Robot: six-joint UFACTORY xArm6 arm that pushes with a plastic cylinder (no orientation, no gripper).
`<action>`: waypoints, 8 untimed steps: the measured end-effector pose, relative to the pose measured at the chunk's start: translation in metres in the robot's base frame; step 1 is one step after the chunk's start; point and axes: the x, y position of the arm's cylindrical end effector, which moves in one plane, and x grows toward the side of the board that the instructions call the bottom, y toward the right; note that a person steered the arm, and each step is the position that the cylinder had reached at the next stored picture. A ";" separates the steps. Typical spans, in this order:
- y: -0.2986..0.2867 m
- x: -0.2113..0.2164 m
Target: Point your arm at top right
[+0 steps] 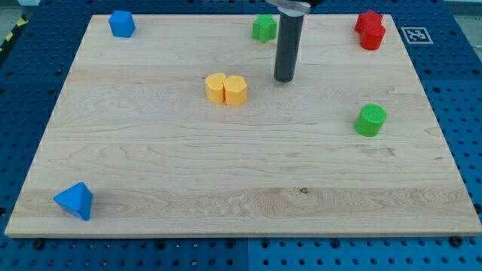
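My tip (285, 78) rests on the wooden board (241, 181) in its upper middle. It is just right of two yellow blocks (226, 89) that touch each other. A green star block (263, 28) lies above and left of the tip near the top edge. Two red blocks (370, 30) sit together at the board's top right corner, well to the right of the tip. A green cylinder (370, 120) lies at the right, below the tip's level.
A blue block (121, 23) sits at the top left corner. A blue triangular block (74, 201) sits at the bottom left corner. A black-and-white marker tag (416, 35) lies off the board at the top right.
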 end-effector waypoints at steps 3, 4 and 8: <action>0.127 -0.045; 0.147 -0.037; 0.153 -0.037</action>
